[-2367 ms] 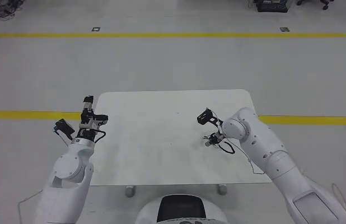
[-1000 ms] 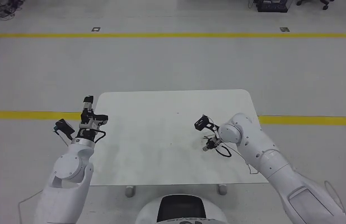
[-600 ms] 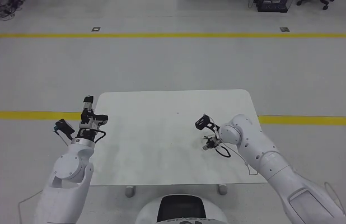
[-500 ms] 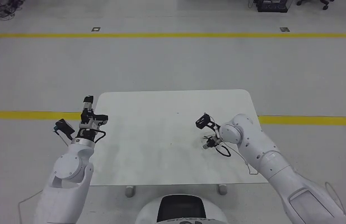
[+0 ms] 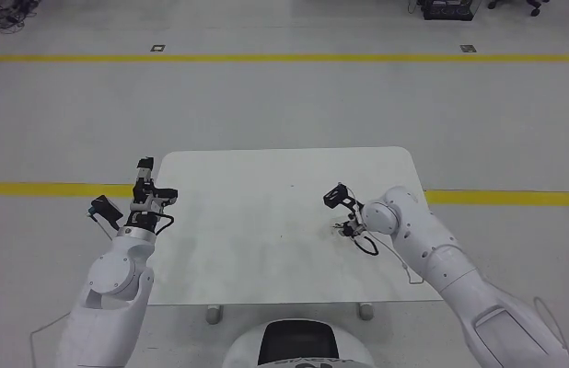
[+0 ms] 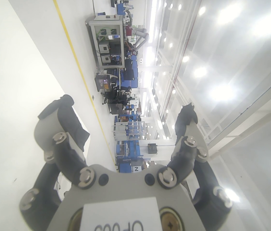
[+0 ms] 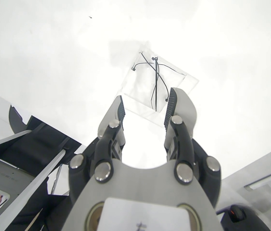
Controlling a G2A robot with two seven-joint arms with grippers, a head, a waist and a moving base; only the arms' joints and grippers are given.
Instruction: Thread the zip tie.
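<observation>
The task is judged to be near its start. Thin black plastic zip ties (image 7: 155,78) are seen lying loose and crossed inside a clear plastic box (image 7: 190,80) on the white table (image 5: 266,202), right of centre in the top view. The right gripper (image 7: 147,97) is down at table level by the box, jaws closing, nothing gripped yet. The left gripper (image 6: 125,104) is spread wide and empty at the table's left edge. Picking up a tie and passing its tail through its head are judged to be left.
</observation>
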